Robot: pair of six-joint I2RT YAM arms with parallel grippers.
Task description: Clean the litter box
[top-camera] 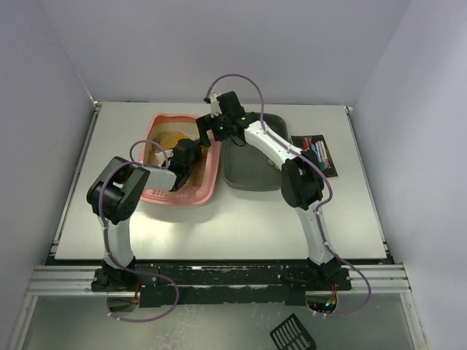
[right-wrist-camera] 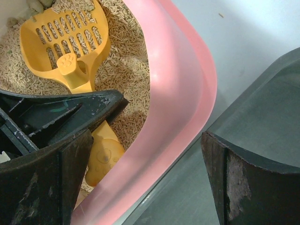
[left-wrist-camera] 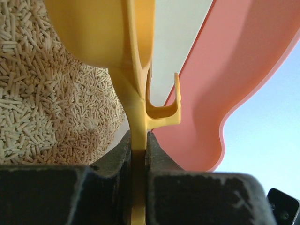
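Note:
The pink litter box (top-camera: pixel 182 195) lies left of centre on the table, holding tan pellet litter (left-wrist-camera: pixel 37 93). My left gripper (top-camera: pixel 184 154) reaches into it and is shut on the handle of a yellow slotted scoop (left-wrist-camera: pixel 138 89). The scoop's head (right-wrist-camera: pixel 65 42) rests on the litter. The left gripper (left-wrist-camera: pixel 138 140) pinches the thin handle edge-on. My right gripper (top-camera: pixel 207 131) hangs over the box's right rim (right-wrist-camera: pixel 183 93). Open, the right gripper (right-wrist-camera: pixel 145 180) straddles that rim, one finger (right-wrist-camera: pixel 42 183) over the litter, the other above the dark grey tray (right-wrist-camera: pixel 262 112).
The dark grey tray (top-camera: pixel 244 179) stands right beside the litter box. A card with markers (top-camera: pixel 316 154) lies at the table's right side. A black slotted piece (top-camera: pixel 293 334) sits below the table's front rail. White walls enclose the back and sides.

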